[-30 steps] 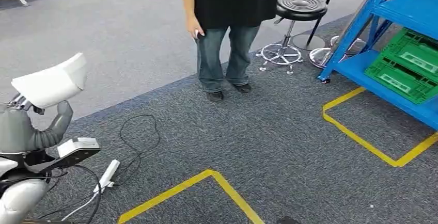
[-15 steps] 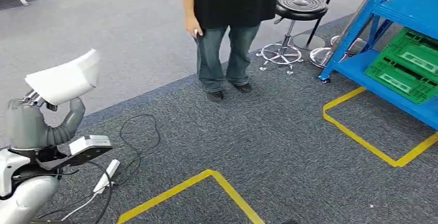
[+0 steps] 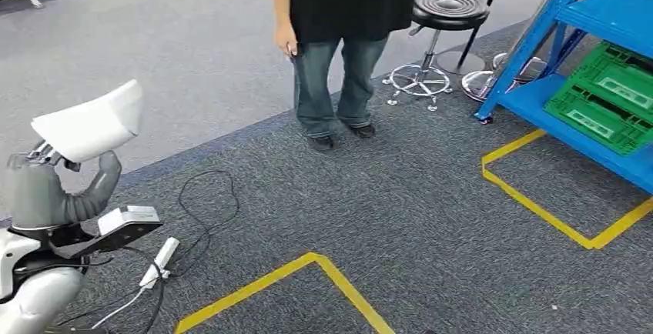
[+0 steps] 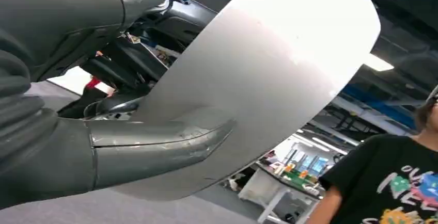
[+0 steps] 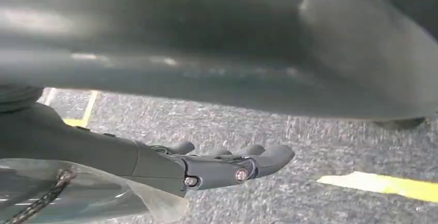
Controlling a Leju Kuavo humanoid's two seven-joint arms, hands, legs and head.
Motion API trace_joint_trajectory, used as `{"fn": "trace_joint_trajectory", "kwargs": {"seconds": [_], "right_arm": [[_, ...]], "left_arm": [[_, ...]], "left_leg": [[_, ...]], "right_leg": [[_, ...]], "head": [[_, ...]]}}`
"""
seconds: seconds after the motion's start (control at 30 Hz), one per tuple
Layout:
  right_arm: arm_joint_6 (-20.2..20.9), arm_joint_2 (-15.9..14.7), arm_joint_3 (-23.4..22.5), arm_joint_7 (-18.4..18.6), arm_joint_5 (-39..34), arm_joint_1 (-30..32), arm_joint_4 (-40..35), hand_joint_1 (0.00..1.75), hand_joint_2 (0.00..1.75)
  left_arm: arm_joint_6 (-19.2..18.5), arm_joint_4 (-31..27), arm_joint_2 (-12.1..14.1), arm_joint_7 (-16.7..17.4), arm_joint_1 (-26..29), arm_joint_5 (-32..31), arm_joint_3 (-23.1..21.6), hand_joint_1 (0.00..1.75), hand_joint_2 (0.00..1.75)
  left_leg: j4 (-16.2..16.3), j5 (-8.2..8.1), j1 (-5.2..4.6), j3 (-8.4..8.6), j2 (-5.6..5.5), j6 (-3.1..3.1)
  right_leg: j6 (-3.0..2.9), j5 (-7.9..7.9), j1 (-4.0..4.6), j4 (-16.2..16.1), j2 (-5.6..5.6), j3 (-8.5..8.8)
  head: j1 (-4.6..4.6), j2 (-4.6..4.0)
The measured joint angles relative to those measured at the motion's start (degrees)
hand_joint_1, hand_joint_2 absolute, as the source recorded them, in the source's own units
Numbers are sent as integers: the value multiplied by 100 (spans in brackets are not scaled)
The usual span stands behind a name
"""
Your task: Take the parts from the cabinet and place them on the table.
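Observation:
My left hand (image 3: pixel 54 192) is raised at the lower left of the head view and holds a white curved panel part (image 3: pixel 88 122) from below. In the left wrist view the thick grey thumb (image 4: pixel 155 144) presses against the same pale curved part (image 4: pixel 268 74), which hides the other fingers. The right hand (image 5: pixel 206 164) hangs low over the grey carpet with its fingers stretched out straight and nothing in them. A blue shelving rack (image 3: pixel 539 91) stands at the far right.
A person in a black T-shirt and jeans (image 3: pixel 339 49) stands ahead, beside a black stool (image 3: pixel 447 11). Green crates (image 3: pixel 608 95) sit on the blue rack. Yellow tape lines (image 3: pixel 539 207) mark the carpet. A black cable and white power strip (image 3: pixel 158 261) lie near my left side.
My left hand rose and swung right with the white part, then dropped back slightly to the left. The person barely moved.

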Motion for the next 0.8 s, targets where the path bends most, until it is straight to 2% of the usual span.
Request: {"fn": "trace_joint_trajectory", "kwargs": {"seconds": [0.17, 0.27, 0.4, 0.5, 0.8], "right_arm": [[123, 66, 11, -271, -9, -48, 151, 0, 0], [-92, 68, 28, -227, -59, -11, 125, 0, 0], [-41, 114, 39, -251, -33, -35, 258, 0, 0], [-345, -15, 122, -72, 59, -21, 20, 0, 0], [-376, -107, 271, -70, 159, -68, -109, 0, 0]], "left_arm": [[-37, 2, -11, 4, -18, -81, 17, 175, 175], [-22, 2, 0, 42, 25, -127, 50, 175, 175], [11, 2, -2, 48, 35, -190, 59, 175, 175], [11, -46, 28, 55, 129, -190, 116, 175, 175], [13, -85, 37, 57, 197, -223, 183, 175, 175]], "left_leg": [[0, 0, 1, 0, 0, 0], [0, 0, 2, -2, 0, 0], [0, 0, 0, -2, 0, 0], [0, 0, 0, -4, 0, 0], [0, 0, 1, -5, -1, 0]], "right_leg": [[-1, -1, 0, 0, 1, -1], [-1, -1, 1, 0, -2, -4], [-1, -1, 0, 0, 3, -1], [-1, -1, 0, 0, 0, -3], [-1, -1, 1, 0, 0, -4]], "head": [[2, 0], [4, 0], [0, 0], [4, 0], [4, 0]]}}
